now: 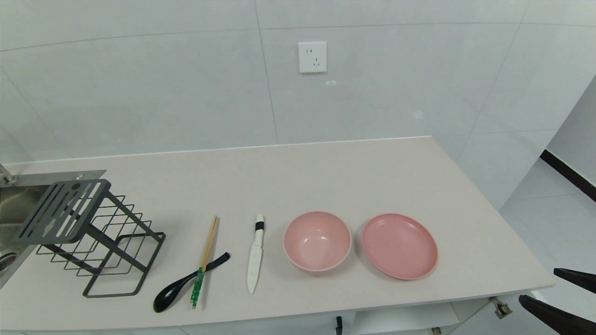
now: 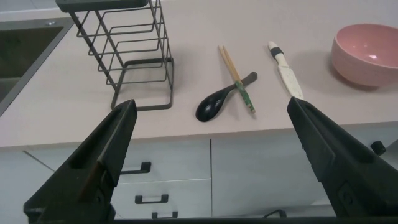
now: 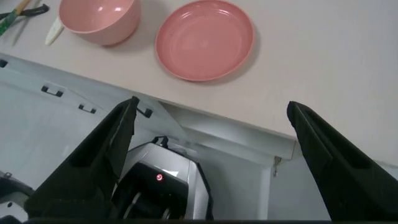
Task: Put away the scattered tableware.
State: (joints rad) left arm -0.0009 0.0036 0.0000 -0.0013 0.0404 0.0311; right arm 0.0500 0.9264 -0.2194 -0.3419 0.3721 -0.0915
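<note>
Along the front of the counter lie a pair of chopsticks (image 1: 205, 260) crossed over a black spoon (image 1: 186, 284), a white knife (image 1: 255, 253), a pink bowl (image 1: 317, 241) and a pink plate (image 1: 399, 245). A dark wire rack (image 1: 88, 237) stands at the left. My left gripper (image 2: 211, 106) is open and empty, held off the counter's front edge, facing the spoon (image 2: 214, 104), chopsticks (image 2: 236, 79), knife (image 2: 286, 68) and rack (image 2: 134, 50). My right gripper (image 1: 538, 284) is open and empty, held well above counter height near the counter's right front corner, short of the plate (image 3: 204, 38) and bowl (image 3: 99, 18).
A steel sink (image 1: 14, 209) is set into the counter left of the rack. White drawers with dark handles (image 2: 149, 186) sit under the counter front. A tiled wall with a socket (image 1: 312, 56) backs the counter. The counter ends at the right edge (image 1: 489, 204).
</note>
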